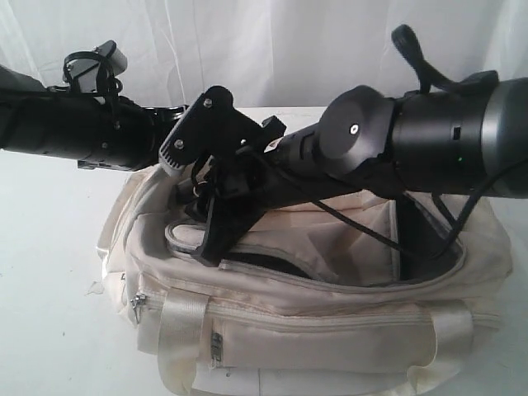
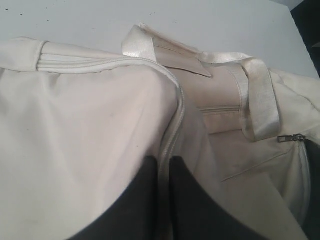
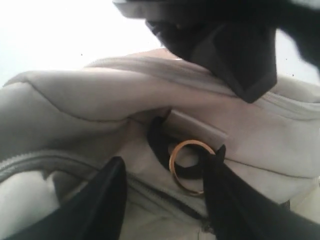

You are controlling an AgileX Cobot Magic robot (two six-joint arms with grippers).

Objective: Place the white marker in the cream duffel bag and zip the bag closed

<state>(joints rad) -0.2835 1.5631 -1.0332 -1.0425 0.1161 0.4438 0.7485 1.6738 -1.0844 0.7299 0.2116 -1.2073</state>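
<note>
Cream duffel bag [image 1: 330, 322] lies unzipped, soft fabric, top gaping.

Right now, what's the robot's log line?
soft cream fabric duffel bag: unzipped | left gripper: shut on its zip | right gripper: open by gold ring

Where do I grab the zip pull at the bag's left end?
Pinch the pull's dangling tab. It hangs off the bag's left front corner, clear of the strap, so come from the left end, jaws across its flat faces. Its exact tilt is unclear.
</note>
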